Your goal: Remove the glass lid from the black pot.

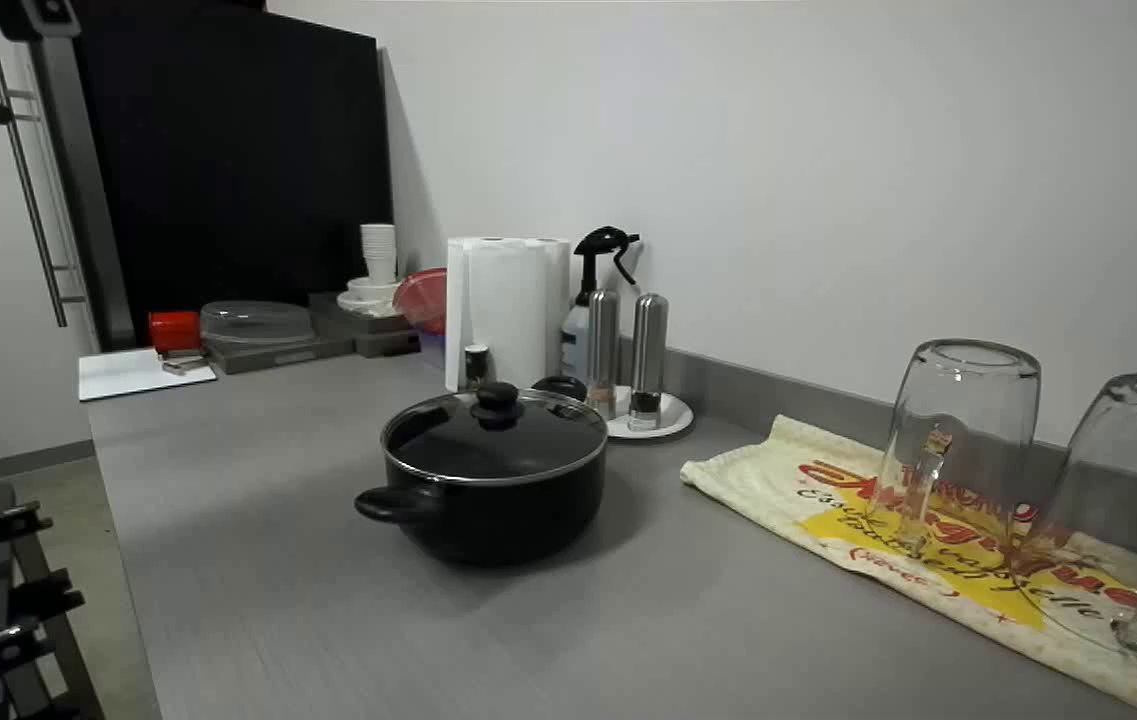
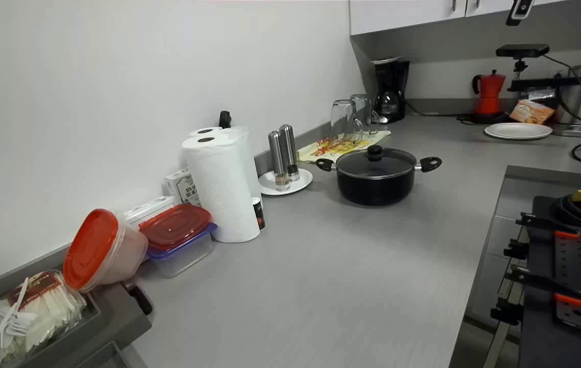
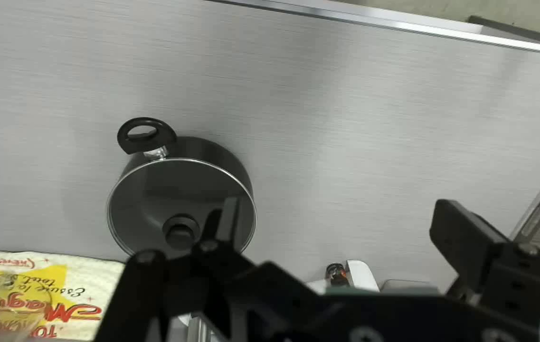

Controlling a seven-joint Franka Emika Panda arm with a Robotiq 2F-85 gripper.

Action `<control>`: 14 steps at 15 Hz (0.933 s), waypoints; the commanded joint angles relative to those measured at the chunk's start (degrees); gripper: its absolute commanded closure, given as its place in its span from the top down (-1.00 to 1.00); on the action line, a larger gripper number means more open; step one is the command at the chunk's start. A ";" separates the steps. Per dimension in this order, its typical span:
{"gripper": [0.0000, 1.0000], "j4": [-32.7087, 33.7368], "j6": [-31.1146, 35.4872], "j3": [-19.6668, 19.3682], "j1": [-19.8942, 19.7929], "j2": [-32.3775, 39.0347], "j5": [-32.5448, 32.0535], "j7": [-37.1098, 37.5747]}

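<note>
Fingers [image 3: 464,230]: mine, spread wide, grasping nothing, above the tabletop [image 3: 345,118].
Glass lid [image 1: 488,450]: seated on the black pot [image 1: 508,525], in both exterior views.
Black knob [image 1: 497,398]: at the lid's centre; in the wrist view it shows beside one finger, outside the gap, so I should shift across until it sits midway, then come straight down.
Pot handles [image 2: 430,163]: one each side; I should avoid these, pinch only the knob and raise the lid level.
Steel grinders [image 1: 648,350]: near the pot; I should lift clear before travelling sideways.
</note>
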 commanded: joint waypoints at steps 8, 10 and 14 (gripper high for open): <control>1.00 0.17 -0.15 -0.02 0.08 0.07 -0.01 0.06; 1.00 1.54 3.07 -0.39 1.00 4.15 -0.09 -0.60; 1.00 4.11 12.97 -1.07 2.09 14.29 -0.24 -1.34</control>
